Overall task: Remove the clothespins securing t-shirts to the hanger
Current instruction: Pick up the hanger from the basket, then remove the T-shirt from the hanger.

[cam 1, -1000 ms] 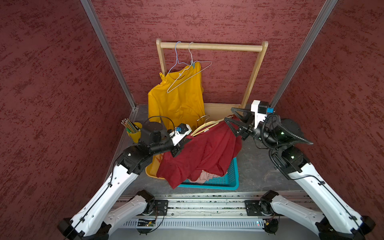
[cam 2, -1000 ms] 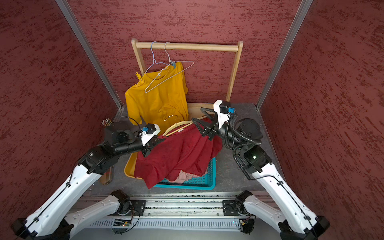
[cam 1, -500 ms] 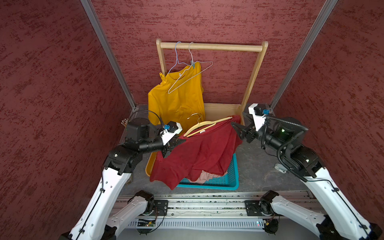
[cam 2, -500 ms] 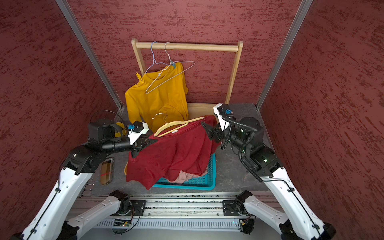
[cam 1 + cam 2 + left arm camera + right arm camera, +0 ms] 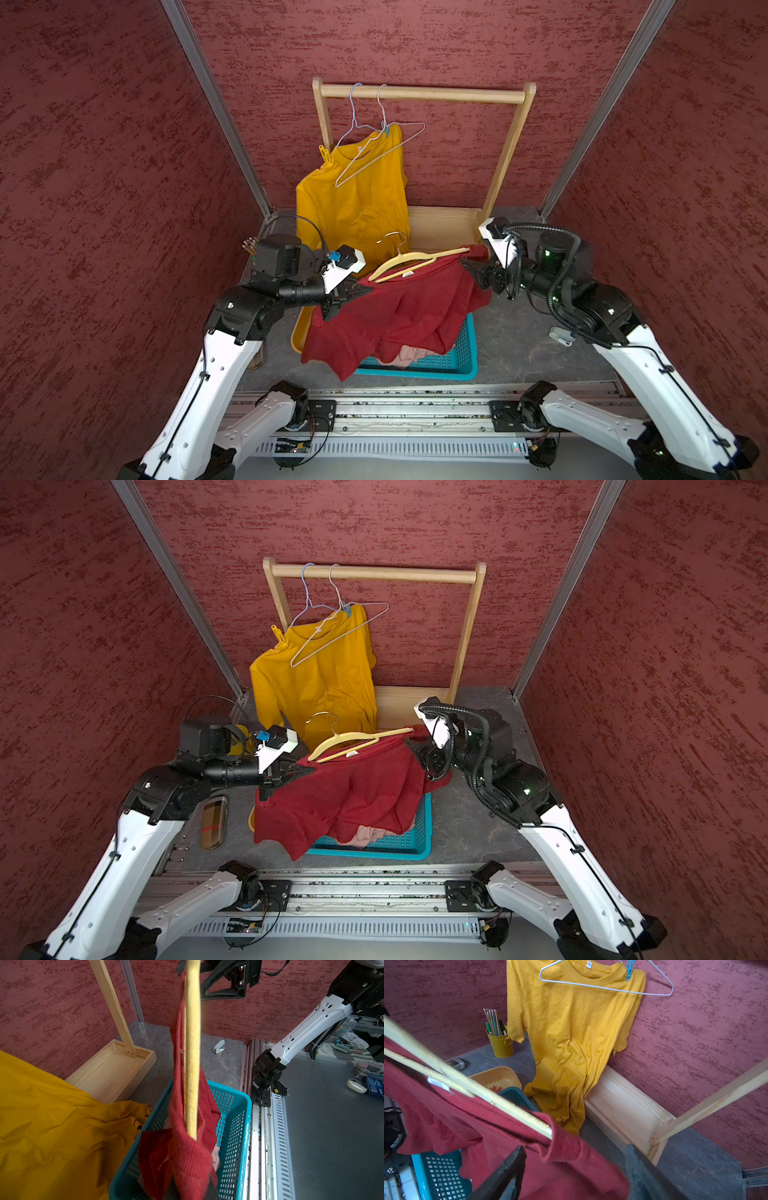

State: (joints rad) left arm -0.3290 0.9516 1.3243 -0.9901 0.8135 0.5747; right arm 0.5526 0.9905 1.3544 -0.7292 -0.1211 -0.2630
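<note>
A dark red t-shirt (image 5: 399, 316) hangs on a cream hanger (image 5: 419, 259) over the basket. My left gripper (image 5: 360, 291) is shut on its left shoulder. At the hanger's right end my right gripper (image 5: 468, 266) is open, its fingers astride the red sleeve (image 5: 571, 1159). The mustard t-shirt (image 5: 357, 203) hangs on the rack with a yellow clothespin (image 5: 325, 154) and a blue clothespin (image 5: 629, 968). A pale clothespin (image 5: 559, 336) lies on the table. Pink cloth (image 5: 409, 355) lies in the basket.
The wooden rack (image 5: 419, 93) stands at the back with a bare wire hanger (image 5: 409, 139). A teal basket (image 5: 461, 361) sits under the red shirt, with a yellow tray (image 5: 500, 1077) holding red pegs beside it. A pencil cup (image 5: 501, 1044) and a glasses case (image 5: 214, 820) are at the left.
My left gripper has pulled the red shirt and hanger to the left. My right gripper has opened wider, and its arm has drawn back to the right.
</note>
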